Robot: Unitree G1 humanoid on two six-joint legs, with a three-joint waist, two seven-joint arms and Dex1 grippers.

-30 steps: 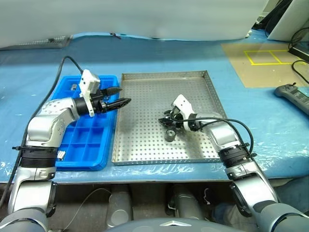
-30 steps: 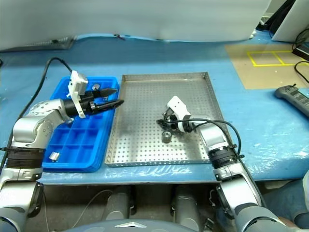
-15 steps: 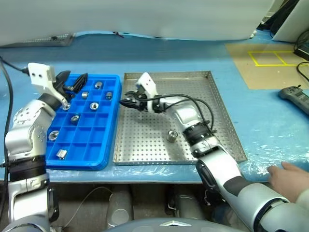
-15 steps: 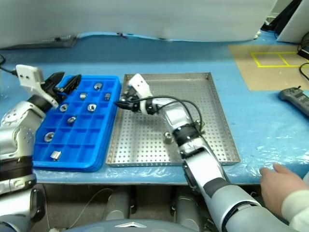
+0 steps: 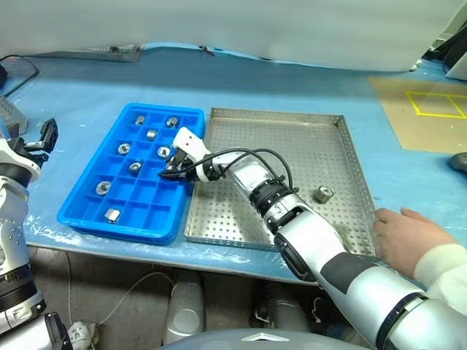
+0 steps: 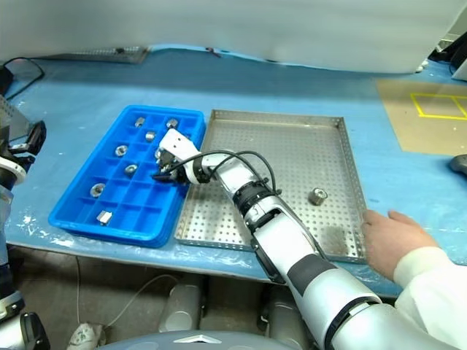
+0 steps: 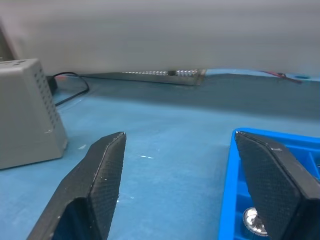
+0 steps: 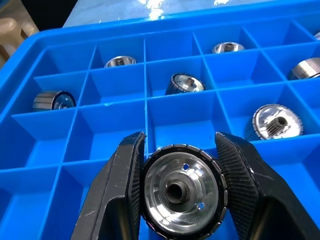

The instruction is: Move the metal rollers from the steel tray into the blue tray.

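The right gripper (image 8: 178,165), with its two black fingers, is closed on one shiny steel roller (image 8: 181,190), a short cylinder with a round centre hole, and its fingers press on the two sides of the roller. In the head views this gripper (image 5: 169,170) hangs over the bright blue plastic tray (image 5: 86,219) with the grid of small square compartments, near the tray's edge that lies beside the large silver steel tray (image 5: 273,120) with the perforated floor and the low rim. The two trays lie side by side on the blue table cover (image 5: 87,80), the blue one on the robot's left. Several other metal rollers lie in the compartments of the blue tray, one in each, for example one (image 5: 112,215) near the front edge and one (image 5: 172,122) in the far row. One more roller (image 5: 323,194) stands on the floor of the steel tray, close to its right rim and well apart from the right gripper. The left gripper (image 7: 180,165) stands open with nothing between its black textured fingers (image 7: 102,175); it is beside the left edge of the blue tray, above the table cover. A person's hand (image 5: 405,237) with a white sleeve rests at the front right corner of the steel tray. A grey box (image 7: 25,112) stands on the table cover beyond the left gripper.
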